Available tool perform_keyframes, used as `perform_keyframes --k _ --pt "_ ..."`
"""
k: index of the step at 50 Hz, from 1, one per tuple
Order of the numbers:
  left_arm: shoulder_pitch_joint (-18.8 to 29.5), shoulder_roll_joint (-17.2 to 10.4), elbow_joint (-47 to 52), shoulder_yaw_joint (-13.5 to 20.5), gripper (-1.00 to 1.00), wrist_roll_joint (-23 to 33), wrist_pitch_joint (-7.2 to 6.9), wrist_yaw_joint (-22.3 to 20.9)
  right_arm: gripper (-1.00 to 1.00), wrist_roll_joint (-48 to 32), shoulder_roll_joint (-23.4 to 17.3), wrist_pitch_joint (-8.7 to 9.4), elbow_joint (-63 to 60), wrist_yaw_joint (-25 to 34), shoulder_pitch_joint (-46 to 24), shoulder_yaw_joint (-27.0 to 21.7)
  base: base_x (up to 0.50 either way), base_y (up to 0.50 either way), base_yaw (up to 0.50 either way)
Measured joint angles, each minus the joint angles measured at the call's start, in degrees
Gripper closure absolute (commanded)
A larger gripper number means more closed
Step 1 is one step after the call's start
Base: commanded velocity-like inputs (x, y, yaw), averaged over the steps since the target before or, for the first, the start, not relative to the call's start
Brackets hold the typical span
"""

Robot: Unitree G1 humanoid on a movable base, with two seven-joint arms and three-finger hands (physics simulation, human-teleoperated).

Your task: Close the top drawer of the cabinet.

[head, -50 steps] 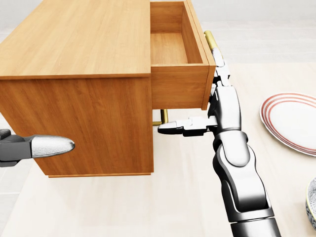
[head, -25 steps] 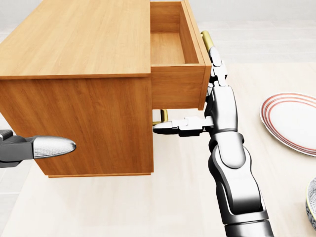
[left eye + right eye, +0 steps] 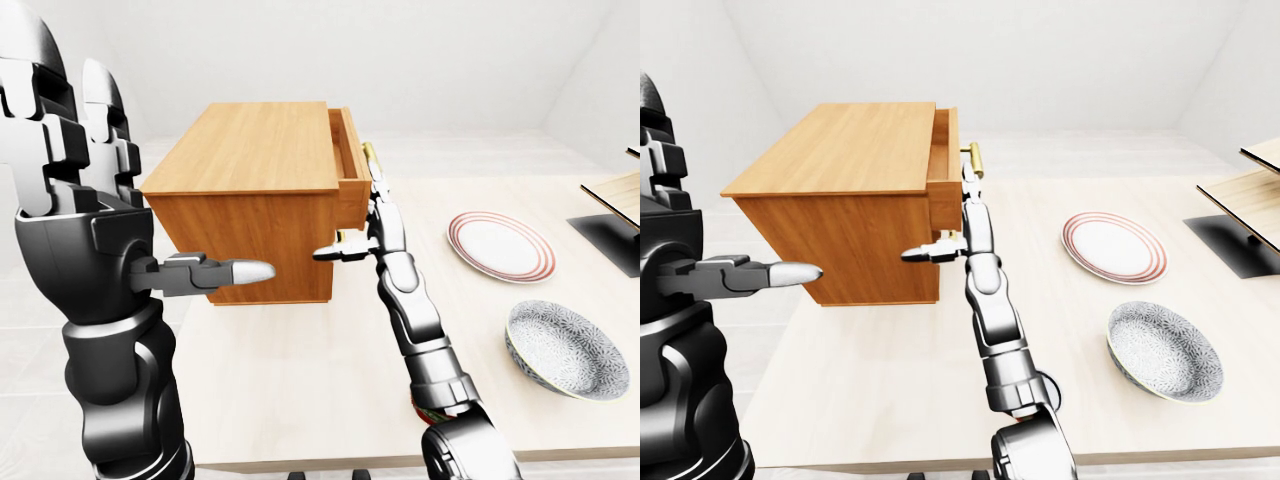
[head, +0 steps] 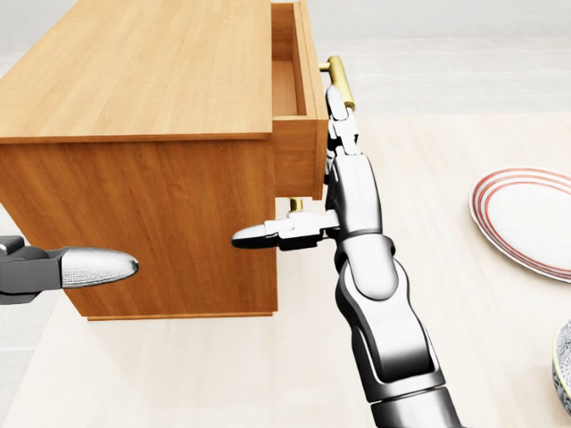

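Head view first: the wooden cabinet (image 4: 134, 152) fills the left half, standing on the pale table (image 4: 268, 357), and its top drawer (image 4: 299, 98) now sticks out only a sliver at the cabinet's upper right corner. A second ago that drawer hung far out with its whole inside on show; half a second ago it was a little further in; now just a narrow strip of the interior is visible. So the push is working, and by my reading the job is nearly done, with one short shove left to bring the front flush.

Right hand (image 4: 343, 169) next: it lies flat against the drawer front, fingers stretched up beside the brass handle (image 4: 337, 80), thumb poking left under the drawer, gripping nothing. It has travelled left along with the drawer.

Left hand (image 3: 85, 230) is raised beside the cabinet, clear of it, fingers spread and upright, holding nothing, much as before.

Off to the right in the left-eye view sit a red-ringed plate (image 3: 499, 246) and a patterned bowl (image 3: 566, 349), both well apart from the action.
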State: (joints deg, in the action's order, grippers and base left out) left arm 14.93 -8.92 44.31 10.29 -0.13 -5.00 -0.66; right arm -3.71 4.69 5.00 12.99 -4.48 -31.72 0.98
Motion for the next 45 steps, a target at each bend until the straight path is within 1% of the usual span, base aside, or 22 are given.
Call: perform_keyframes --k 16,32,36,45 --pt "-0.1 0.0 0.1 -0.1 -1.00 0.2 0.00 -0.3 -1.00 -1.8 3.6 0.00 3.2 -0.7 -1.3 2.1 0.00 0.00 0.00" --pt "-0.1 0.0 0.1 -0.2 -1.00 0.4 0.00 -0.5 -1.00 -1.3 6.8 0.00 5.2 -0.9 -2.7 2.5 0.00 0.00 0.00" --pt "-0.1 0.0 0.2 -0.2 -1.00 0.5 0.00 -0.6 -1.00 -1.3 6.5 0.00 5.5 -0.8 -2.9 2.3 0.00 0.00 0.00" --pt "-0.1 0.1 0.4 -0.3 -1.00 0.6 0.00 -0.7 -1.00 -1.0 3.9 0.00 6.1 -0.1 -3.4 4.2 0.00 0.00 0.00"
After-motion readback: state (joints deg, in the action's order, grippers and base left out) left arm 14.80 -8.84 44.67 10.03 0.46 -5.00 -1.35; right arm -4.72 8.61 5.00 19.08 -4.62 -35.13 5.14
